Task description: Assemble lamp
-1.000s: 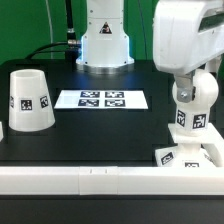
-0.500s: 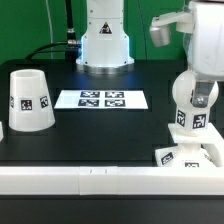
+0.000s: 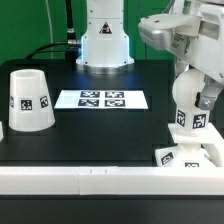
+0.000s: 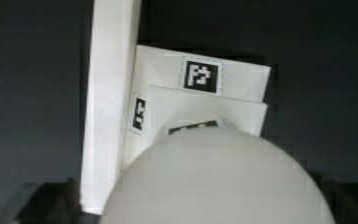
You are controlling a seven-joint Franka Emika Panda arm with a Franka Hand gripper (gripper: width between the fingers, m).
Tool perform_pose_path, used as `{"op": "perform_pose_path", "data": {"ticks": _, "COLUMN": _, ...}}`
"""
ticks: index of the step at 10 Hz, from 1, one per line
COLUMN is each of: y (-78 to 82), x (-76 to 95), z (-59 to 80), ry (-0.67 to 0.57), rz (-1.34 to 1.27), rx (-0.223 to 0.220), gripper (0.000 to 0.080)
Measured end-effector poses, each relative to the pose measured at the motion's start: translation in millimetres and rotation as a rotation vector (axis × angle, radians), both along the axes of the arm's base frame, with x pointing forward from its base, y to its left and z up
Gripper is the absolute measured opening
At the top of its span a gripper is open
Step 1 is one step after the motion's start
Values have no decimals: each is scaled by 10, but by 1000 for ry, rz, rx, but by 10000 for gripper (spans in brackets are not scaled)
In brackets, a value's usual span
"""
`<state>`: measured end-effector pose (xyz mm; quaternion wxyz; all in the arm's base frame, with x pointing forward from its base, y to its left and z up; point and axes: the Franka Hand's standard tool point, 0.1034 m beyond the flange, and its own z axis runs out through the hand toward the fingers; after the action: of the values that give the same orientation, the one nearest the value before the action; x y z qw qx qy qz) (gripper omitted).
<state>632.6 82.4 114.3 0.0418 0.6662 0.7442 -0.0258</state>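
The lamp's white bulb post (image 3: 186,112) stands upright on the flat square base (image 3: 172,156) at the exterior view's right, near the front rail. My gripper (image 3: 197,92) is around the post's round top, with a finger on each side, still open. In the wrist view the rounded bulb top (image 4: 211,175) fills the space between my dark fingers (image 4: 48,203). The tagged base (image 4: 202,78) lies below it. The large tapered shade (image 3: 30,100) stands alone at the exterior view's left, wide end down.
The marker board (image 3: 102,99) lies flat mid-table. The arm's white pedestal (image 3: 104,45) stands at the back. A white rail (image 3: 90,180) runs along the table's front edge, and it also shows beside the base in the wrist view (image 4: 108,90).
My wrist and hand have turned about the bulb post while staying on it. The arm's upper housing has swung toward the exterior view's left. The shade and the base have not moved.
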Motion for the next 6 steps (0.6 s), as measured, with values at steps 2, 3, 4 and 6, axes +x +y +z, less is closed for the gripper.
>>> {"op": "perform_pose_path", "data": {"ticks": 2, "y": -3, "x": 1, "z": 0, "ry": -1, "rz": -10, "rx": 0, "gripper": 574}}
{"op": "perform_pose_path", "data": {"ticks": 3, "y": -4, "x": 0, "z": 0, "ry": -4, "rz": -45, "rx": 1, "gripper": 574}}
{"op": "perform_pose_path", "data": {"ticks": 4, "y": -4, "x": 0, "z": 0, "ry": -4, "rz": -45, "rx": 1, "gripper": 574}}
{"op": "perform_pose_path", "data": {"ticks": 6, "y": -8, "x": -24, "z": -2, "ry": -13, "rz": -329, "rx": 17, "gripper": 574}}
